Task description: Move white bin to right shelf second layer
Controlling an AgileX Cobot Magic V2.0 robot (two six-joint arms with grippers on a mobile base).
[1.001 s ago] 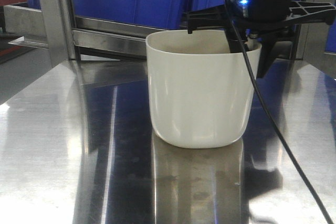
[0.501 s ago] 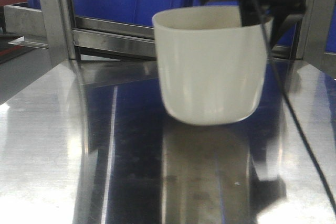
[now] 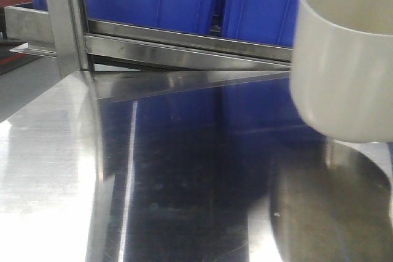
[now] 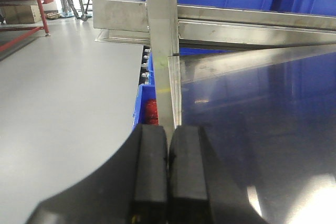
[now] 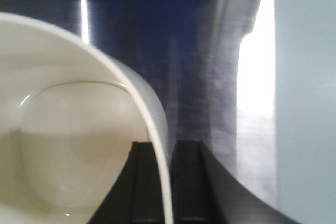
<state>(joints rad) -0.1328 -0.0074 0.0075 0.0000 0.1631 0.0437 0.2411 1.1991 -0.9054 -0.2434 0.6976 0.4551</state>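
Bin (image 3: 344, 65) in right pincer (image 5: 165, 182), wall clamped between both fingers; hung clear above tabletop (image 3: 184, 182). Left pincer (image 4: 168, 166) pressed together, empty, facing steel post (image 4: 161, 51).

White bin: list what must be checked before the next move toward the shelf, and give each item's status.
1. Grip: the right gripper pinches the wall of the cream-white glossy plastic bin, one finger inside and one outside: ok.
2. Clearance: the bin's bottom hangs above the mirror-like steel tabletop: ok.
3. Load: the bin's inside shows nothing in it: ok.
4. Attitude: the bin looks upright in the front view, though blurred: ok.
5. Left gripper: shut on nothing, bin not in its view: ok.
6. Right shelf second layer free to receive: no view shows it: cannot tell.
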